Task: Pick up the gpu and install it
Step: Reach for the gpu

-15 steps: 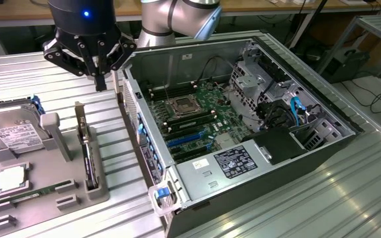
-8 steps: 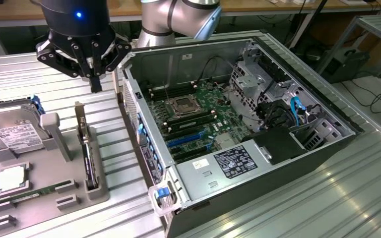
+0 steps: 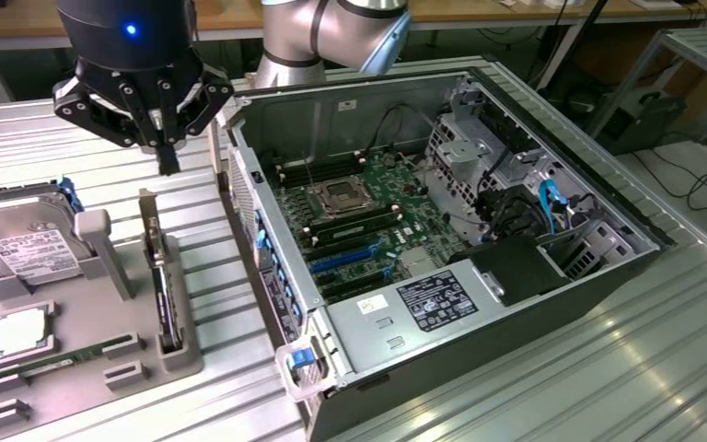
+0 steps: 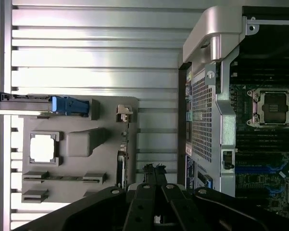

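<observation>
The gpu (image 3: 159, 276) is a thin dark card standing on edge in a slot of the grey holder tray (image 3: 108, 313), with its silver bracket at the end nearest my arm. In the wrist view the gpu (image 4: 122, 149) shows edge-on on the tray (image 4: 77, 168). My gripper (image 3: 167, 168) hangs above the ribbed table just past the card's bracket end, between the tray and the open computer case (image 3: 452, 230). Its fingers (image 4: 154, 169) are shut together with nothing between them, a short way off the card.
The tray also carries a silver hard drive (image 3: 22, 244) in a blue frame, a processor chip (image 3: 16, 331) and a green memory stick (image 3: 65, 357). Inside the case lie the motherboard with its processor socket (image 3: 335, 195) and blue expansion slots (image 3: 351, 258). The case wall (image 4: 202, 110) stands close by.
</observation>
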Controlling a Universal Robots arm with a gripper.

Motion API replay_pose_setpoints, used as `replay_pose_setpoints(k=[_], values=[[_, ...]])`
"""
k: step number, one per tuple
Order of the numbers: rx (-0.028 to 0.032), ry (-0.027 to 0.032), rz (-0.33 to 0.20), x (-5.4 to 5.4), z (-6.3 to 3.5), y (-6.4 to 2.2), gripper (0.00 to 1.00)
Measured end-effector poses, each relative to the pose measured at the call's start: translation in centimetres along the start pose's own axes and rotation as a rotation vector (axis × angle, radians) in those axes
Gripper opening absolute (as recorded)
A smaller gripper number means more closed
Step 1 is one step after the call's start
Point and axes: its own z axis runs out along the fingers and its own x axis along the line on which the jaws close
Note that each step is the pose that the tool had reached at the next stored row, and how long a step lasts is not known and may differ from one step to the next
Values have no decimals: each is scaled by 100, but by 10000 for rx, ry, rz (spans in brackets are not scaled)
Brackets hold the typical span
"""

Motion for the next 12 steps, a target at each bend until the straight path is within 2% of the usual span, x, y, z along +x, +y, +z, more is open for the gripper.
replay_pose_setpoints(k=[12], values=[[-2, 6, -77, 138, -3, -26, 11]])
